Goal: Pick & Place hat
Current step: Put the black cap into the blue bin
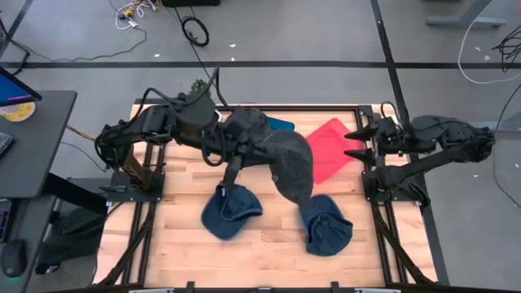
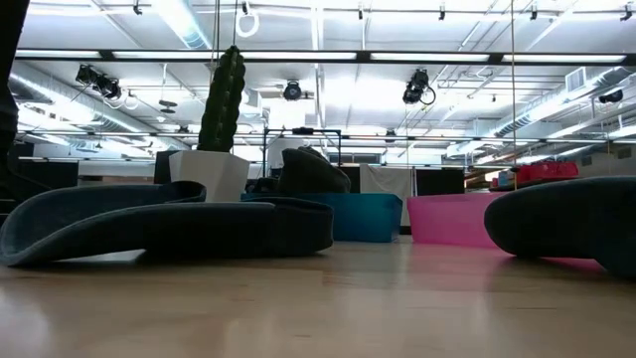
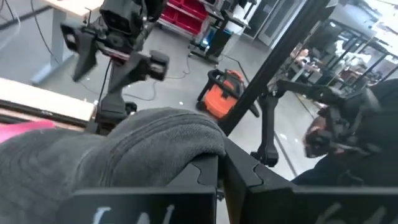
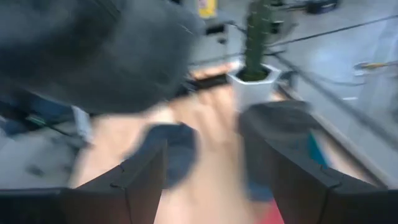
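A dark grey hat [image 1: 286, 163] hangs above the middle of the table, with my left gripper [image 3: 221, 169] shut on it; in the high view the hat covers the fingers. Two blue hats [image 1: 230, 212] [image 1: 326, 225] lie flat on the wooden table toward its near edge; the low view shows them as dark mounds [image 2: 169, 224] [image 2: 568, 221]. My right gripper [image 1: 352, 135] stands open at the table's right edge, above the red tray [image 1: 330, 148], holding nothing. In the right wrist view its fingers [image 4: 143, 180] are apart, with the grey hat [image 4: 93, 50] ahead. My left gripper pinches a bunched fold of the grey hat's cloth [image 3: 200, 155] between its two fingers [image 3: 249, 182]. Which part of the hat this is, I cannot tell. The fingers lie about level, pointing toward the table's right. The hat is lifted clear and drapes over and below them.
A blue bin [image 1: 282, 124] and the red tray sit at the table's far side; the low view shows them as a teal bin [image 2: 363, 214] and a pink one [image 2: 447, 219]. A cactus [image 2: 221, 99] in a white pot stands at the far left. Bare wood lies along the near edge.
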